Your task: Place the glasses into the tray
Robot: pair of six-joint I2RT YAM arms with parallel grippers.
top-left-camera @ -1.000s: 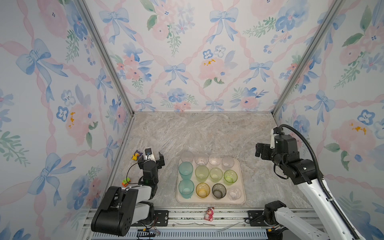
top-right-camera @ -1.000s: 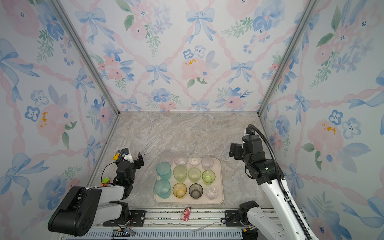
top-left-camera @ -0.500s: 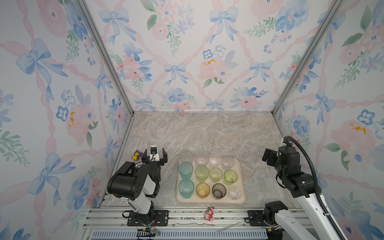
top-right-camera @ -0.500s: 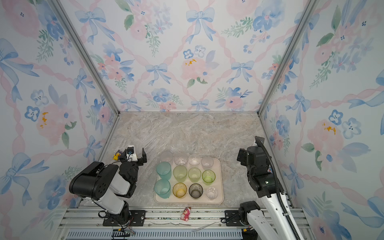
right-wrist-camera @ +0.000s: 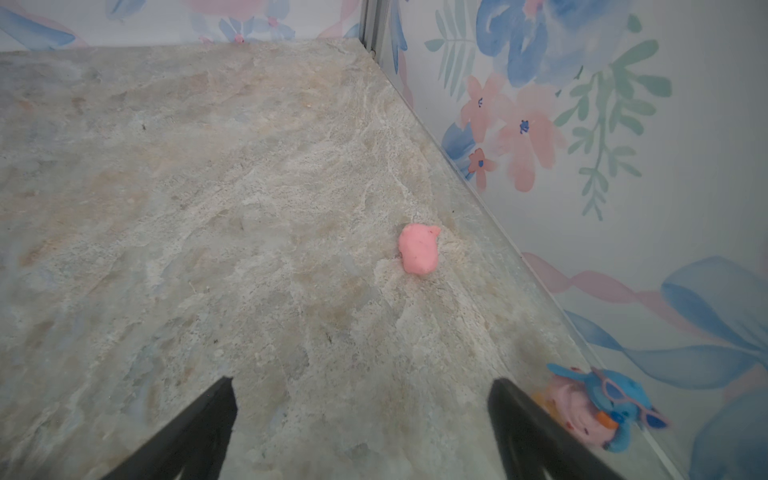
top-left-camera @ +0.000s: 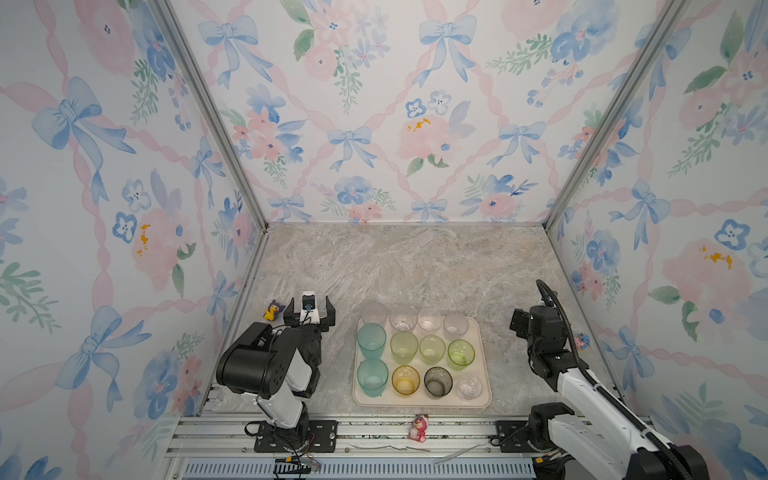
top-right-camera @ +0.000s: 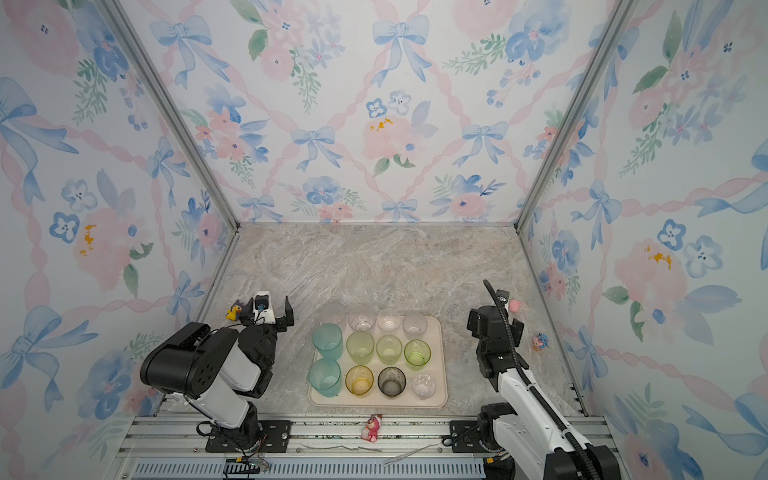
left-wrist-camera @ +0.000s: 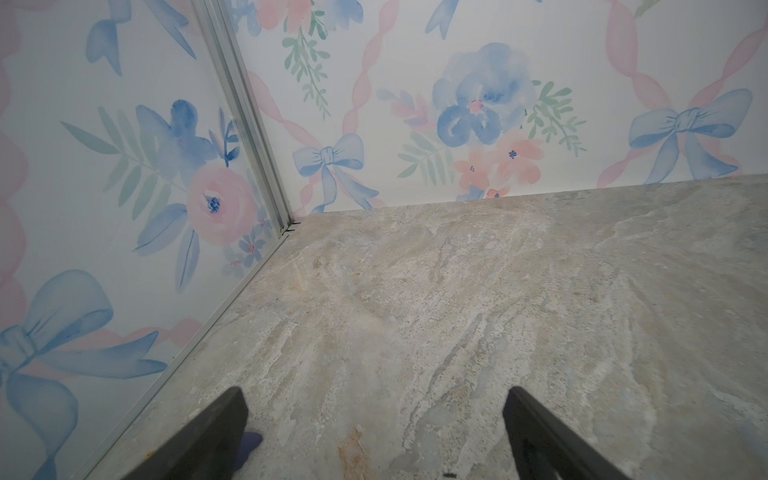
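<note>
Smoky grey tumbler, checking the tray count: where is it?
In a top view the smoky grey translucent tumbler stands in the cream rectangular tray, nearest row, between the yellow tumbler and a clear tumbler.

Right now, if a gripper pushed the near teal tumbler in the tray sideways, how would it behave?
The near teal tumbler stands taller than its neighbours, so a high push would probably tip rather than slide it. Its translucent wall suggests it is light. The yellow glass stands close beside it, so it would likely get knocked.
</note>
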